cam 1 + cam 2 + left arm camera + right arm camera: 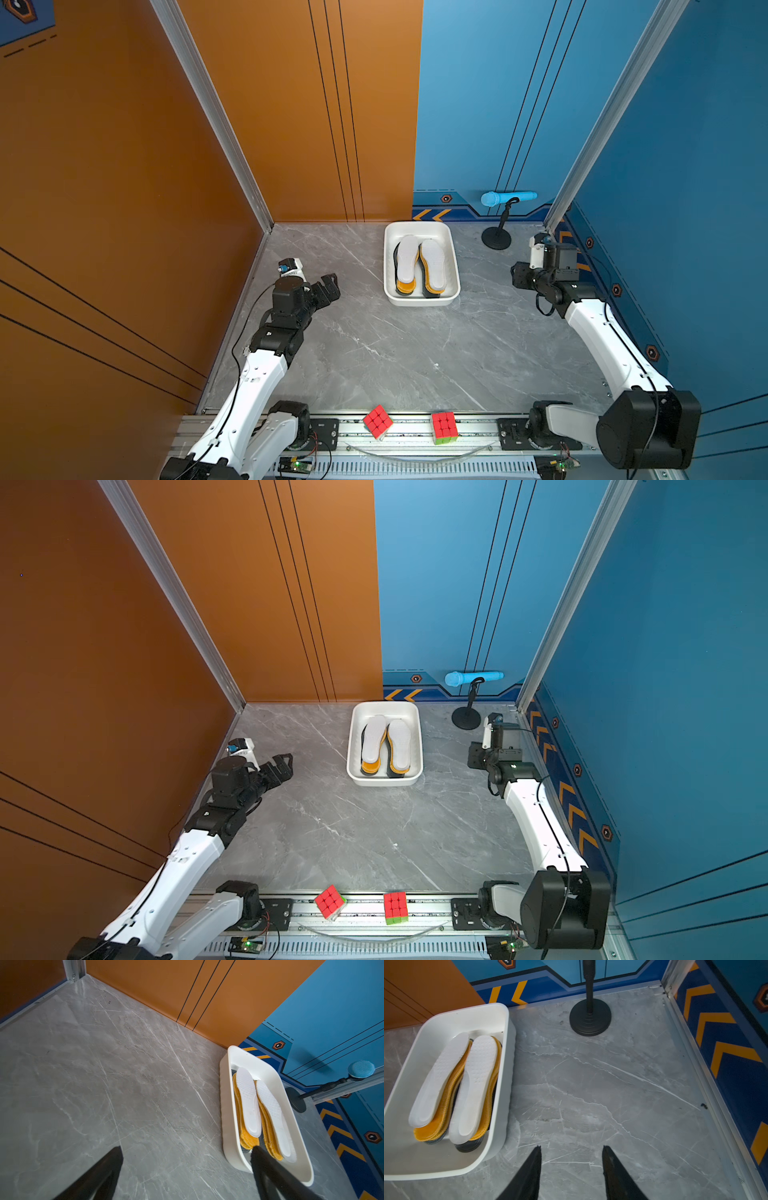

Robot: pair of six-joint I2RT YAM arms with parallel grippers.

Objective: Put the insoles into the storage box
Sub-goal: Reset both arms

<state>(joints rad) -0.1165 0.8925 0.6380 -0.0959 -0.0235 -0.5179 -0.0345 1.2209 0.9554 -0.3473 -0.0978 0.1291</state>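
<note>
The storage box (419,225) is a white tub at the back middle of the table. Inside it the insoles (407,259) lie in two side-by-side stacks: textured white ones on top, fuzzy orange-yellow ones under them, dark ones at the bottom. The left wrist view shows the same box (224,1105) and insoles (248,1101), as does the right wrist view, with box (507,1076) and insoles (477,1084). My left gripper (328,287) (187,1150) hangs wide open left of the box, holding nothing. My right gripper (521,276) (572,1147) stands open right of the box over bare table.
A blue microphone (509,198) on a black stand with a round base (496,239) stands at the back right, close to the right arm. Two Rubik's cubes (378,420) (444,427) rest on the front rail. Orange and blue walls close the table's sides.
</note>
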